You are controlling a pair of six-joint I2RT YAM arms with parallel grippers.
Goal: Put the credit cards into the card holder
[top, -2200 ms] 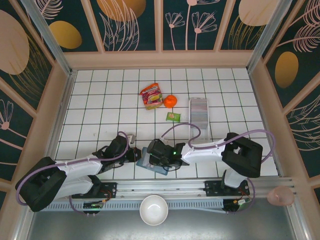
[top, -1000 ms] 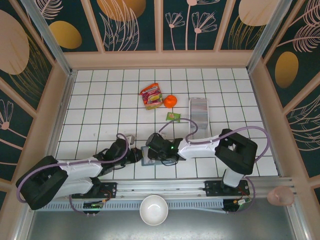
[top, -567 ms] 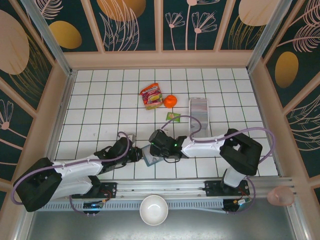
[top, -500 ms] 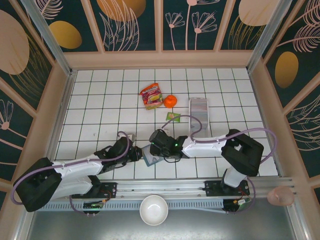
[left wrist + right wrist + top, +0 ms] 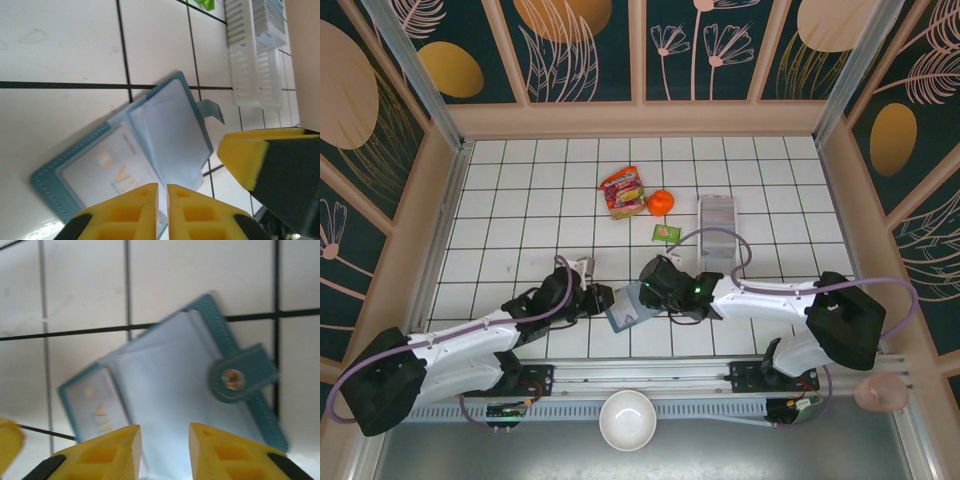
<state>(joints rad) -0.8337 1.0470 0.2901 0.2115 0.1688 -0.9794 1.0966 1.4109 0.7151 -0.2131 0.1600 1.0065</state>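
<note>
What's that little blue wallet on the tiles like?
The card holder lies open and flat on the white tiles, skewed to the grid, between the left hand and right hand. Teal stitched border, paler blue-grey pockets inside, a strap tab with a round snap. One half shows a card with pale lettering.

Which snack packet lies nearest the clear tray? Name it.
The small green packet, just left of the clear tray; the bigger red packet lies beyond the orange.

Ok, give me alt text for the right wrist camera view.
An open teal card holder lies flat on white tiles, a card tucked in one pocket, its snap tab out to the side. The right gripper hovers over its near edge, partly open.
</note>
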